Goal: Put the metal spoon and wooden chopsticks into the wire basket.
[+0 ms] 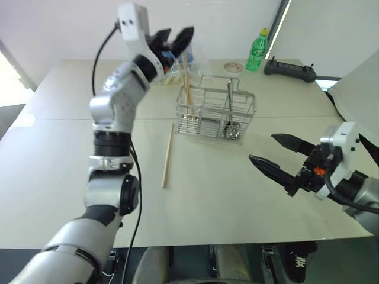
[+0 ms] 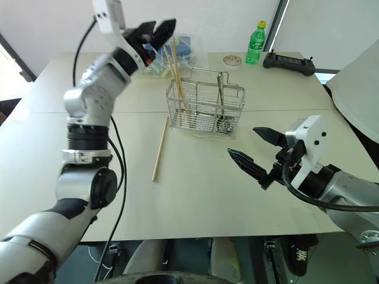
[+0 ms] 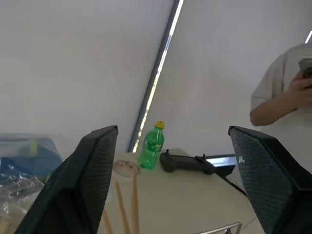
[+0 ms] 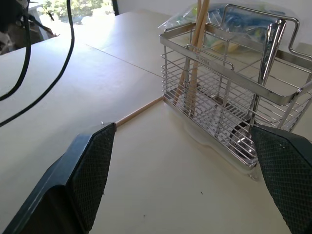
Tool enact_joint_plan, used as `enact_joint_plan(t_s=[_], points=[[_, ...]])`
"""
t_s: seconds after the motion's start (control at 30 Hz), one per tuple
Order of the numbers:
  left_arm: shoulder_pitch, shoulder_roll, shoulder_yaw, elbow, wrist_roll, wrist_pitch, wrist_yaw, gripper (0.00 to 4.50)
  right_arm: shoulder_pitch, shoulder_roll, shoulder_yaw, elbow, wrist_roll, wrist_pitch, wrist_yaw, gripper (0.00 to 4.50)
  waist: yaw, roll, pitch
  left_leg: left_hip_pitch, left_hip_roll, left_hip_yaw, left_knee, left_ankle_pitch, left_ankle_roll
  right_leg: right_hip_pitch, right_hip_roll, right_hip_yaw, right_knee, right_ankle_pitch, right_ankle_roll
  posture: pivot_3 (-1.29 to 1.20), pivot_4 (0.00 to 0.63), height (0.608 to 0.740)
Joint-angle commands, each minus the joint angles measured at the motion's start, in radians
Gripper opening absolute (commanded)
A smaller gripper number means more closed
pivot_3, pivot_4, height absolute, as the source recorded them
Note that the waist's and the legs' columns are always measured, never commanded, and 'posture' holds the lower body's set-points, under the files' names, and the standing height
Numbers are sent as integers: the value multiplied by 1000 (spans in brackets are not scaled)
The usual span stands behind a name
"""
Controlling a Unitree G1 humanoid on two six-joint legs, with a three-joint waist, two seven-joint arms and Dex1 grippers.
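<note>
Across the pale tabletop (image 1: 249, 201), the right gripper (image 1: 278, 155) is waiting wide-fingered; one chopstick (image 1: 167, 155) is lying beside the wire basket (image 1: 216, 112), already holding chopsticks (image 1: 187, 86) and the metal spoon (image 1: 232, 127). Left gripper (image 1: 176, 40) is hovering above, fingers spread, empty. Next: fetching the stray stick.

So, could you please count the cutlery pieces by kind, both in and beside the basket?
Wooden chopsticks: 4 (three standing in the wire basket, one lying on the table beside it)
Metal spoon: 1 (in the basket)
Total: 5
</note>
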Motion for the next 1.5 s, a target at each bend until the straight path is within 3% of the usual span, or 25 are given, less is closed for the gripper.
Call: enact_joint_plan(t_s=[0.03, 0.2, 0.33, 0.5, 0.77, 1.13, 1.5], points=[[-186, 138, 116, 176, -40, 125, 102, 3945, -3, 1, -7, -14, 2, -16, -5, 4500, -1, 0, 0, 0, 0, 0, 0, 0, 0, 0, 0, 0, 1, 0, 0, 0, 150, 726], [-280, 262, 187, 541, 59, 212, 463, 3945, 8, 8, 1, -20, -12, -19, -4, 4500, -5, 5, -3, 5, 0, 0, -1, -2, 4, 3, 1, 0, 2, -3, 5, 0, 150, 726], [-219, 256, 111, 610, 142, 427, 532, 3945, -1, 5, 18, -16, -26, -19, 1, 4500, 4, 3, -2, 8, 0, -1, -1, -2, 4, 7, 1, 0, 2, -4, 7, 0, 150, 726], [-168, 210, 0, 481, 134, 669, 388, 3945, -2, 2, 24, -8, -36, -17, 11, 4500, 0, -6, 3, -2, -1, -2, 2, -1, 2, 0, 0, 0, 1, 0, 4, 0, 150, 726], [-62, 214, -119, 192, 96, 968, 233, 3945, 0, 4, 30, -2, -34, -13, 16, 4500, -10, -1, 1, 1, 0, 0, -7, -2, 2, -4, 0, 1, 2, 0, 3, 0, 150, 726], [2, 127, -148, 112, 140, 1027, 207, 3945, -9, 44, 56, -20, -37, -26, -29, 4500, 2, -1, 1, 0, -1, 0, -1, -1, 1, -1, -2, 1, 0, 0, 2, 0, 150, 726], [9, 31, -251, 204, 207, 939, 175, 3945, 44, 84, 39, -64, -51, -44, -65, 4500, -1, -1, 1, 0, -1, 0, -1, -1, 1, -2, -2, 1, 1, 0, 2, 0, 150, 726]])
